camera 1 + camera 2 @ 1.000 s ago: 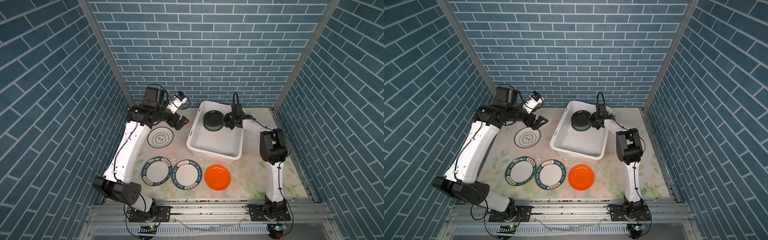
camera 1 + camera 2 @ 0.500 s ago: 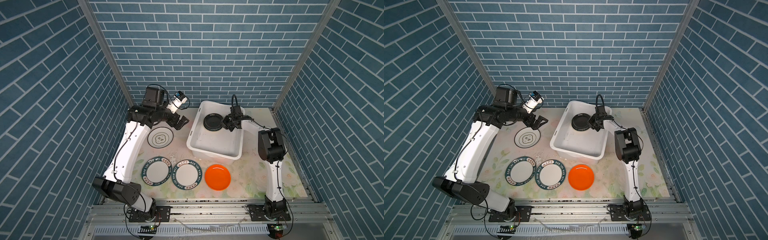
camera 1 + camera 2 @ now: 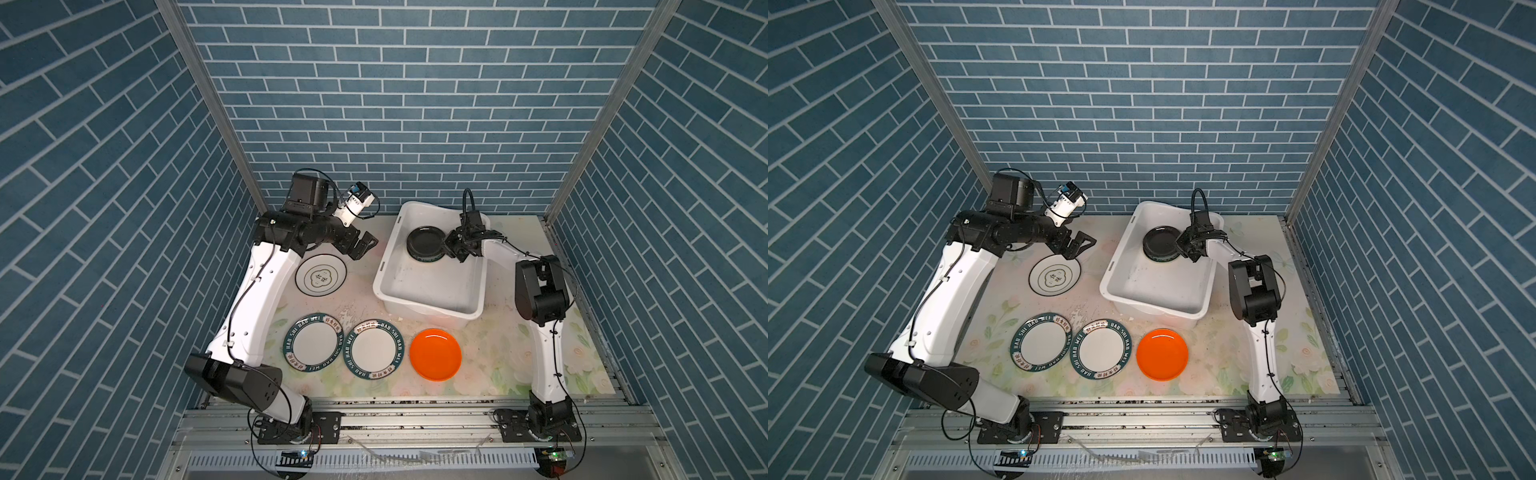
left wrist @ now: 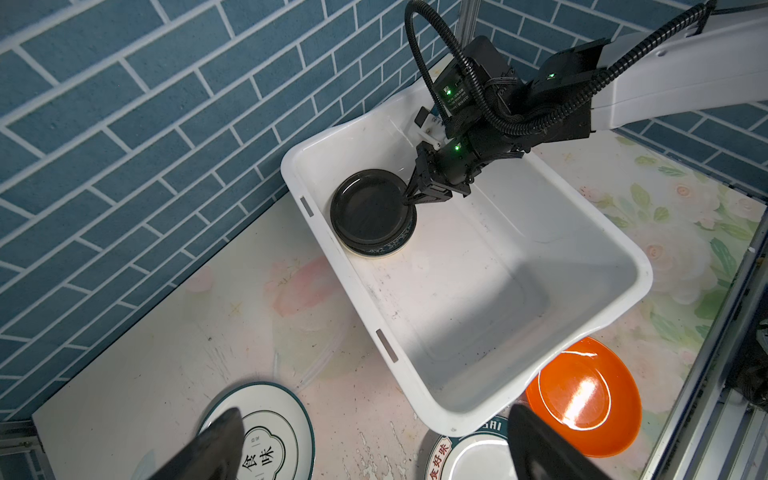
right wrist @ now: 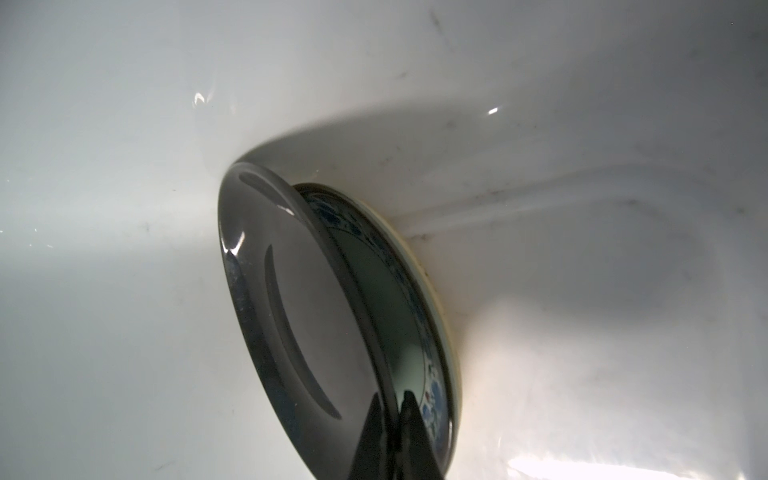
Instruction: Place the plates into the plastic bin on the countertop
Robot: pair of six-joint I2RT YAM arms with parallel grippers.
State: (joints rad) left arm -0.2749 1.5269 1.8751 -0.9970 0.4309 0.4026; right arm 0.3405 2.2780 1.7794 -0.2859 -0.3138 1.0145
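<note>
Black plate is pinched by right gripper at bin's eleven o'clock, left gripper spread wide, four plates left outside.

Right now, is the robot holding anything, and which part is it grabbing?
The right gripper pinches the black plate by its rim, inside the plastic bin. The left gripper is open, holding nothing.

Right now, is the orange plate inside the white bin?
No, the orange plate sits on the countertop, outside the plastic bin.
</note>
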